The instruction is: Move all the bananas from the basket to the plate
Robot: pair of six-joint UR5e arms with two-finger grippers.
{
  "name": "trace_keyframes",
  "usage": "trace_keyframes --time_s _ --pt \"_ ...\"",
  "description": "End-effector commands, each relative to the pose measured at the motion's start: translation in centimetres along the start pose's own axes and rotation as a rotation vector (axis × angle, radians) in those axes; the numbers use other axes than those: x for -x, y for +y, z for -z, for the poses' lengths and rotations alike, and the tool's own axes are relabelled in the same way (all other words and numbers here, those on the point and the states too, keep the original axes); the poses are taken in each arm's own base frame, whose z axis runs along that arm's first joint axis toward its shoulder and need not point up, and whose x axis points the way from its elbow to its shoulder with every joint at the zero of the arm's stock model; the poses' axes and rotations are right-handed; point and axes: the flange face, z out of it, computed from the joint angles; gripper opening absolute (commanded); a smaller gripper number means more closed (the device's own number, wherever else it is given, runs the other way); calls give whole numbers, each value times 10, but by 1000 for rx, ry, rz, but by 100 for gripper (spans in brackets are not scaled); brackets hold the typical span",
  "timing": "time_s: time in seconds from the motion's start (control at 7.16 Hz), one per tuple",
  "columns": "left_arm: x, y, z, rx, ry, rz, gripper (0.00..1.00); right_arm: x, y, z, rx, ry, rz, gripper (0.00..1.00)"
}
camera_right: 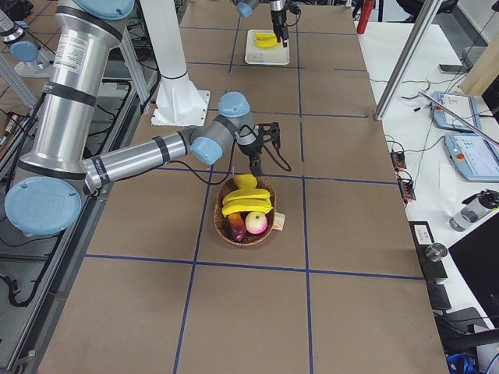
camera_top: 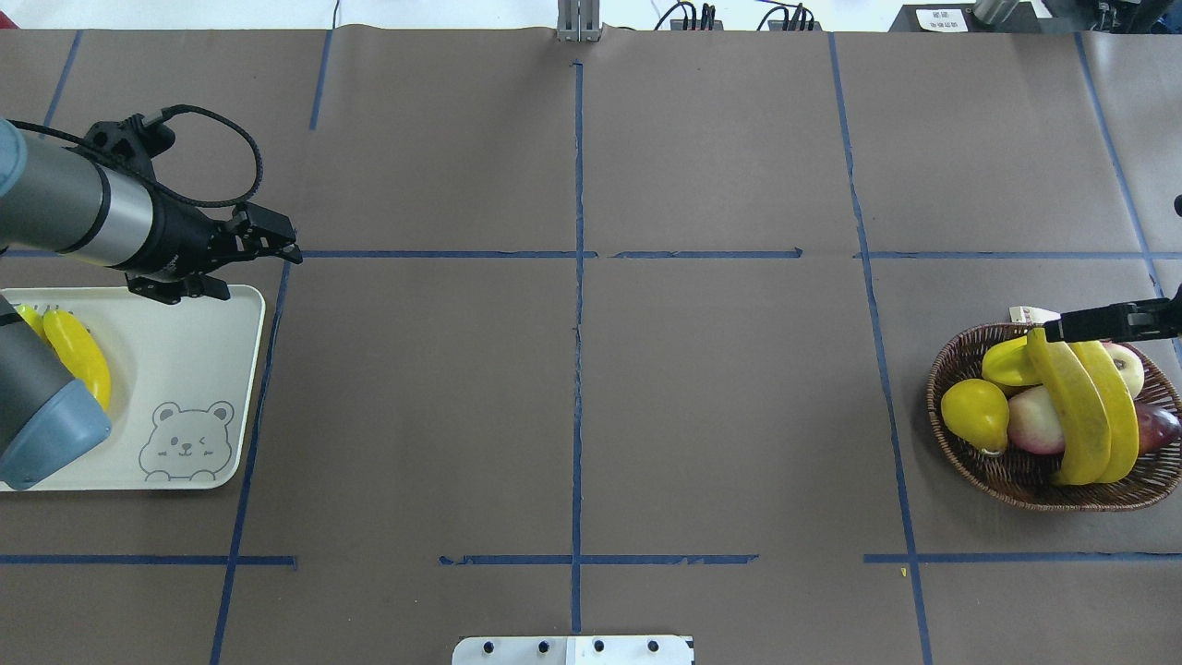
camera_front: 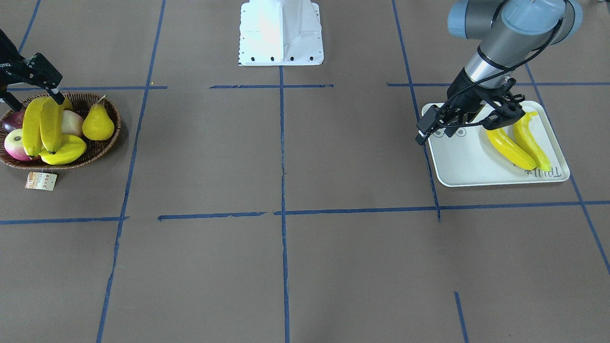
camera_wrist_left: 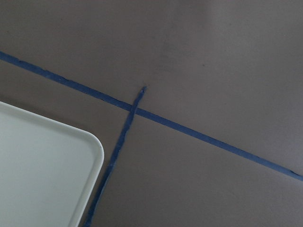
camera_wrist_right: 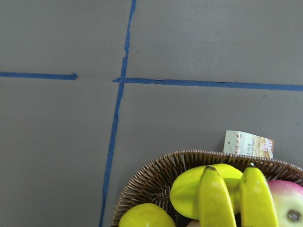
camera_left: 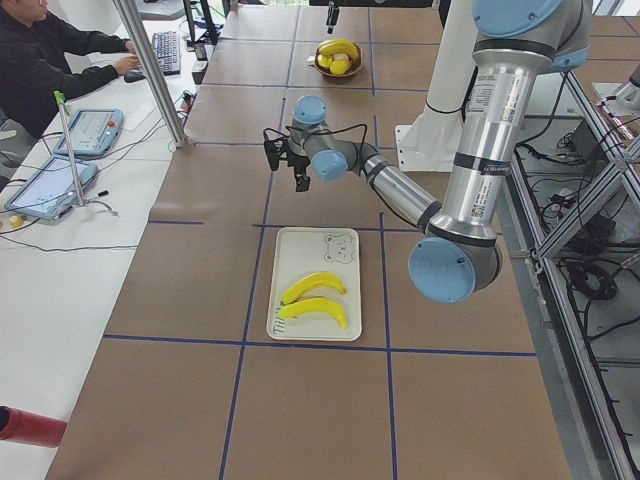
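Two bananas (camera_front: 31, 126) (camera_front: 51, 124) lie side by side on top of the other fruit in the wicker basket (camera_front: 102, 152). My right gripper (camera_front: 42, 105) hangs open over their far ends, not touching them. Two more bananas (camera_front: 510, 147) (camera_front: 531, 140) lie on the off-white plate (camera_front: 457, 162). My left gripper (camera_top: 282, 242) hovers open and holding nothing just past the plate's far corner. The left wrist view shows only that plate corner (camera_wrist_left: 57, 161) and taped paper.
The basket also holds a yellow pear (camera_front: 97, 124), a ridged yellow starfruit (camera_front: 64, 151), two pink apples (camera_front: 16, 145) and a dark red fruit. Its paper tag (camera_front: 41, 181) lies on the table. The robot's white base (camera_front: 281, 33) stands at mid-table. A person sits at a side desk (camera_left: 40, 60).
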Motion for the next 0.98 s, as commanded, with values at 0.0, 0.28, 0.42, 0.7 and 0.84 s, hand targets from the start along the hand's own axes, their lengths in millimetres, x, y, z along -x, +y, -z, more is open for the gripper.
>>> trace_keyframes --time_s 0.0,0.28,0.42,0.7,0.84 --pt "-13 12 -9 22 6 -1 100 -21 24 -25 79 47 7 99" --pt "-16 12 -12 24 6 -2 100 -6 45 -60 123 112 73 95" --pt "-16 13 -11 24 7 -3 100 -5 46 -60 126 110 75 91" --pt "-16 13 -11 24 7 -3 100 -11 50 -61 140 120 69 82" --pt "-19 13 -10 25 13 -6 100 -13 52 -61 148 120 66 81"
